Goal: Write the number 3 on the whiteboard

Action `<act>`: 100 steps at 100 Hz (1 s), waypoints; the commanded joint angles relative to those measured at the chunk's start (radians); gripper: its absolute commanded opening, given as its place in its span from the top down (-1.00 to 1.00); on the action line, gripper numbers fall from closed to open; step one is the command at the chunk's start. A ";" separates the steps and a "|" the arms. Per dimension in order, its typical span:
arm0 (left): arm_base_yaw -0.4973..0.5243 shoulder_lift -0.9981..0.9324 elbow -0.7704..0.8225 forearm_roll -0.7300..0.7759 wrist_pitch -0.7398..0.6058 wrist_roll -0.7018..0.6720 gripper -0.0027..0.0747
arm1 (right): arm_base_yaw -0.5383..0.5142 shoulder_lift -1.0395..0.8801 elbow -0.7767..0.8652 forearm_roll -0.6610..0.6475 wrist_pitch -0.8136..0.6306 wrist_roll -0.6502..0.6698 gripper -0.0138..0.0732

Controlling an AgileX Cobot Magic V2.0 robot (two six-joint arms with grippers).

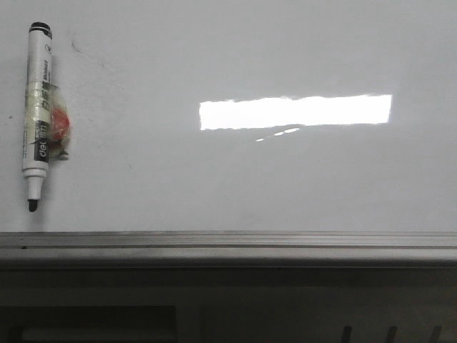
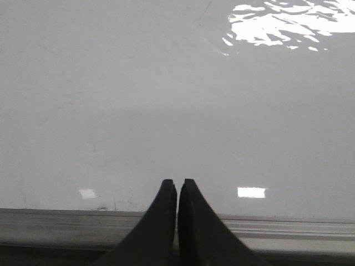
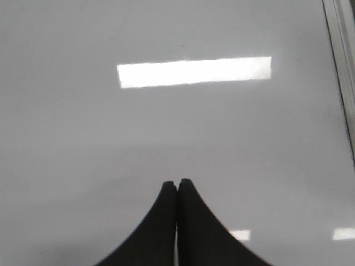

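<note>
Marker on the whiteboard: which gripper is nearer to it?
Probably left. The marker lies far left; right gripper is near the right edge rail, left gripper over the near rail; neither wrist view shows it.

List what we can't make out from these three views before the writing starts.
- Marker label: front view, print too small, partly covered by the tape wad.
- Whiteboard extent: cut off by frame edges in every view.
- Left hand and right hand positions over the board: absent from the front view.
</note>
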 commanded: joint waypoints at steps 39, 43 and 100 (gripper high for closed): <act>0.003 -0.022 0.035 -0.014 -0.077 0.000 0.98 | 0.000 0.022 0.024 -0.002 -0.080 -0.003 0.84; 0.003 -0.022 0.035 -0.014 -0.077 0.000 0.98 | 0.000 0.022 0.024 -0.002 -0.080 -0.003 0.84; 0.003 -0.022 0.035 -0.014 -0.077 0.000 0.98 | 0.000 0.022 0.024 -0.002 -0.126 -0.003 0.84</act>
